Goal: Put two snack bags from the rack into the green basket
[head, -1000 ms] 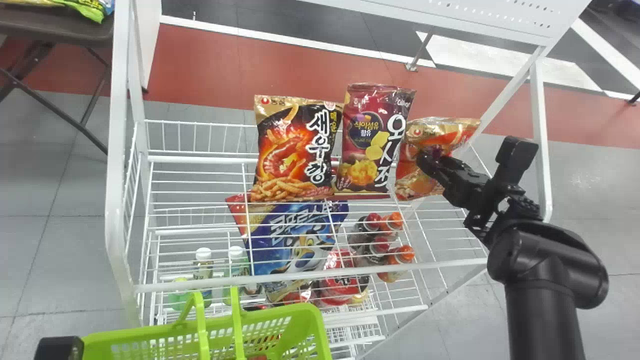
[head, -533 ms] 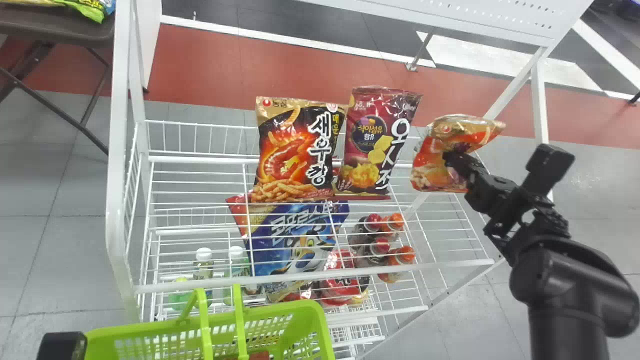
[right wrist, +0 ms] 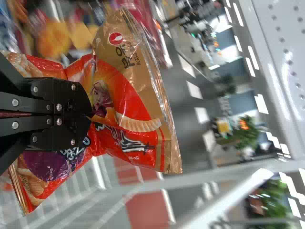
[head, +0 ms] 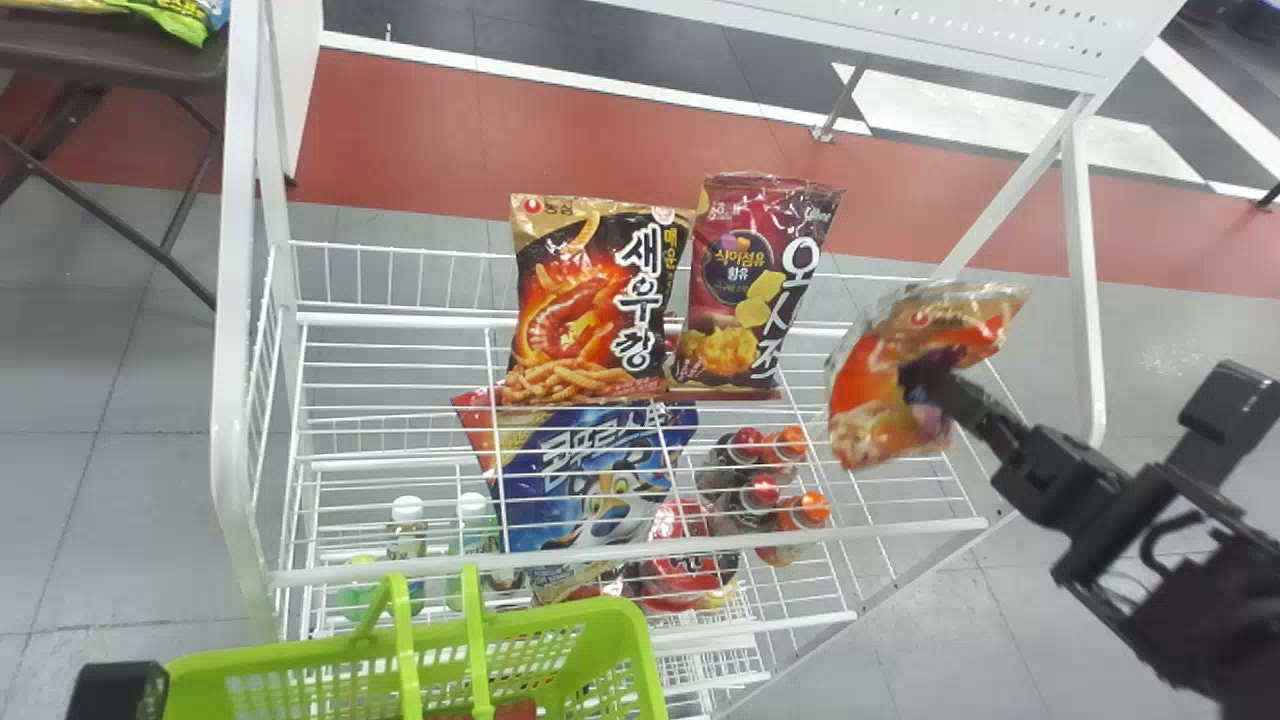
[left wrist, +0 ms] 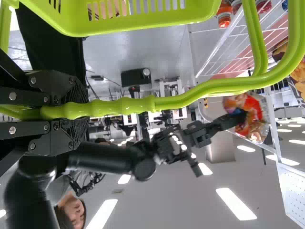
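Fingers of the right gripper (head: 928,377) clamp an orange snack bag (head: 868,388). Those of the left gripper (left wrist: 80,113) clamp the basket handle (left wrist: 128,106)

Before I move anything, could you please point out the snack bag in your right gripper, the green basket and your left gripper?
Snack bag (right wrist: 126,98), right wrist view: on its red printed face.
Green basket (head: 555,616), head view: on its rim.
Left gripper (left wrist: 76,109), left wrist view: midway between its fingertips.

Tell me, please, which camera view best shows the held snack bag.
The right wrist view: the bag is large, pinched in the jaws. The head view shows it smaller, near the rack's right end; the left wrist view, farther off.
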You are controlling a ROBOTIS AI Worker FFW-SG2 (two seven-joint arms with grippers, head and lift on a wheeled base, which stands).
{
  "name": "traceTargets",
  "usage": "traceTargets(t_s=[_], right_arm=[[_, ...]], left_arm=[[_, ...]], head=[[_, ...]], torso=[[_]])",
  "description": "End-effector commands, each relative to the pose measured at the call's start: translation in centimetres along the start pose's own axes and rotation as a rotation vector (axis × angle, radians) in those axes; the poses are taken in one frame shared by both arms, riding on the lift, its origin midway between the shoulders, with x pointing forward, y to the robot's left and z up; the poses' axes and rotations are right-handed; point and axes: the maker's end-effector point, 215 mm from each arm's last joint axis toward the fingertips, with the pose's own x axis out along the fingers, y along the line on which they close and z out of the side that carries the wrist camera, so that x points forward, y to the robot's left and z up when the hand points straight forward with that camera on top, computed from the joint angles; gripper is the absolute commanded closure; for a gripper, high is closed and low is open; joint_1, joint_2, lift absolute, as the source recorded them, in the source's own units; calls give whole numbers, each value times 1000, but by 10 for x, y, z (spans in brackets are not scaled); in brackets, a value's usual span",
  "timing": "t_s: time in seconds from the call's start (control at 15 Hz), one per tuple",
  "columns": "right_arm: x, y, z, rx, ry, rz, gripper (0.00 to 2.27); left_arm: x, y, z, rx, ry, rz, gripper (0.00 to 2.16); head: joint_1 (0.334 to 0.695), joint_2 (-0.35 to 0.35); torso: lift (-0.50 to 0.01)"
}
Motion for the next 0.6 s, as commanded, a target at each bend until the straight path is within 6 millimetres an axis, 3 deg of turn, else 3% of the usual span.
traceTargets(t_s=[0.0, 0.13, 0.2, 0.33, 0.53], right_arm=[[-34, 41, -41, 72, 169, 67, 2243], [-68, 86, -94, 208, 375, 175, 2243], [-80, 106, -104, 247, 427, 236, 2243], [-86, 133, -92, 284, 396, 332, 2243], [-91, 164, -98, 335, 411, 434, 2243]], left_arm=[[1, 0, 0, 0, 1, -1, 1470], [2, -1, 0, 0, 4, -3, 1470], [3, -1, -1, -1, 6, -3, 1470], [4, 0, -1, -3, 7, -4, 1470], [6, 0, -1, -3, 12, -5, 1470]], head=[[695, -350], [695, -350], [695, -350], [695, -350], [695, -350]], torso=[[-6], [-6], [-6], [-6], [-6]])
